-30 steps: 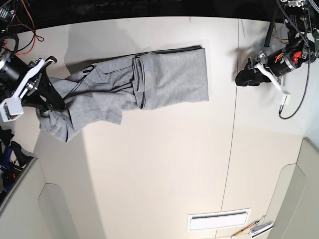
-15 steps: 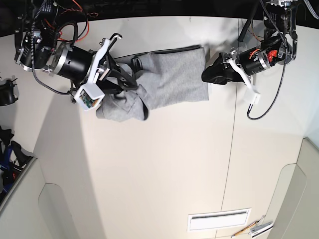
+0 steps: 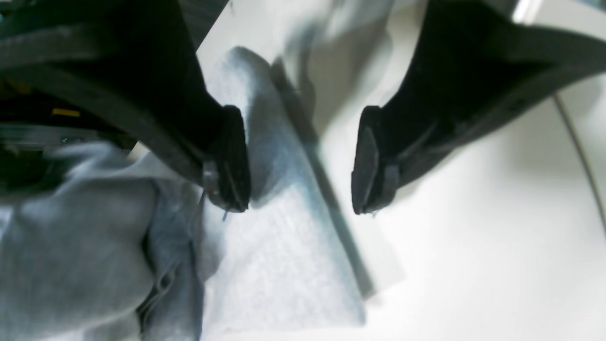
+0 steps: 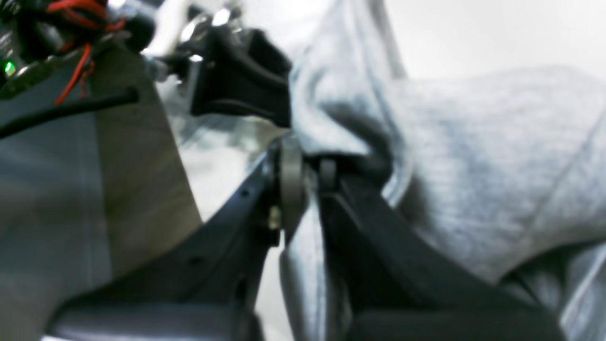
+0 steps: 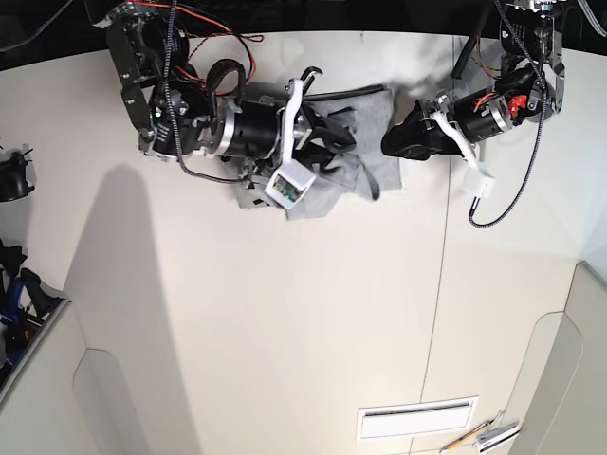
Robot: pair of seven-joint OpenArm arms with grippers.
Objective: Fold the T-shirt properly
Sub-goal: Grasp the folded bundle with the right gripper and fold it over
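The T-shirt (image 5: 365, 166) lies on the table (image 5: 303, 313), between both end effectors.

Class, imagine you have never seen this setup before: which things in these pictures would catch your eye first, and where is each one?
First, the right pincer, shut on a fold of the grey T-shirt, its bulky arm stretched over the bunched cloth near the table's far edge. Next, the left pincer, jaws apart, at the shirt's opposite edge, gripping nothing. Red wires trail behind the right arm.

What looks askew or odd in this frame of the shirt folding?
The light heather-grey cotton T-shirt lies bunched and rumpled, not flat, at the table's far edge. The right gripper is shut on a wad of it; the left gripper hangs open over its edge.
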